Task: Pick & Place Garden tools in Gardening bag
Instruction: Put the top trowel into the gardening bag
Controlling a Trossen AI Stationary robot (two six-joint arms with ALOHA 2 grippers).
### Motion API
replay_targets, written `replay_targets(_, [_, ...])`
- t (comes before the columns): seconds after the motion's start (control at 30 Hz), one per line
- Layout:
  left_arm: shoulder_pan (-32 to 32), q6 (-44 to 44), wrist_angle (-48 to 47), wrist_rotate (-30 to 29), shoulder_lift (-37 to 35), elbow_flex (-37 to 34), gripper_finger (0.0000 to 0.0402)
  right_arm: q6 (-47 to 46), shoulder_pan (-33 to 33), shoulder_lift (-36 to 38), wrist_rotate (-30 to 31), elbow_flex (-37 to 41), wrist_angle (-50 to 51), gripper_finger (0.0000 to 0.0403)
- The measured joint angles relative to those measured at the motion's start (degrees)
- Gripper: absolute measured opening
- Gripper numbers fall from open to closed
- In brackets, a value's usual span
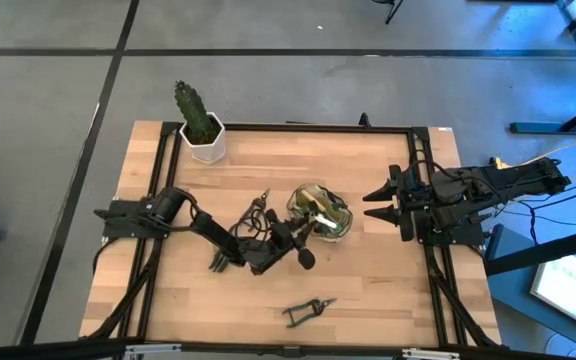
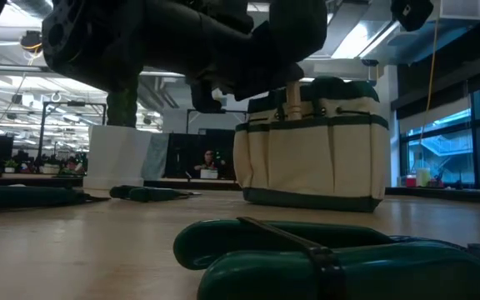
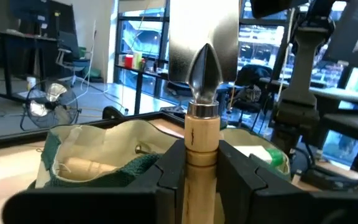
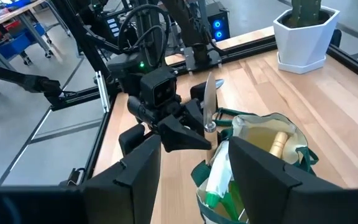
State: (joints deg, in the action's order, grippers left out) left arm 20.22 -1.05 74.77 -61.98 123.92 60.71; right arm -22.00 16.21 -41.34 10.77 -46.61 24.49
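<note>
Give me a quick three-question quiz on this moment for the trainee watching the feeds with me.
1. True or false: the left gripper is shut on the wooden handle of the silver trowel.
2. Which tool lies alone near the table's front edge in the high view? A) pruning shears B) spray bottle C) trowel
3. Fill in: the right gripper waits, fingers open, at the table's ____ side, beside the gardening bag.

Key
1. True; the blade points up, next to the bag.
2. A
3. right
</note>
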Motion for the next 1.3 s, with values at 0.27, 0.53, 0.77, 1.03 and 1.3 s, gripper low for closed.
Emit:
replay_targets(0.27, [-0.4, -5.8, -10.5, 0.4, 0.0, 0.0, 0.0061, 0.4, 0.0, 0.0, 0.2, 0.0, 0.7, 0.0193])
replay_targets(0.53, [-0.6, -5.4, -10.3, 1.6, 0.0, 0.0, 0.0061, 0.6, 0.0, 0.0, 1.6, 0.0, 1.0, 0.0193])
replay_targets(0.77, [-0.4, -5.7, -10.3, 2.0, 0.0, 0.0, 0.0161, 0.6, 0.0, 0.0, 1.7, 0.0, 1.0, 0.0193])
replay_targets(1.03, [1.6, -6.7, -10.8, -1.0, 0.0, 0.0, 0.0236, 1.2, 0.0, 0.3, 2.8, 0.0, 0.3, 0.0193])
replay_targets(1.3, [2.6, -4.3, -10.0, -4.4, -0.7, -0.1, 0.0187, 1.5, 0.0, 0.7, 2.8, 0.0, -0.4, 0.0193])
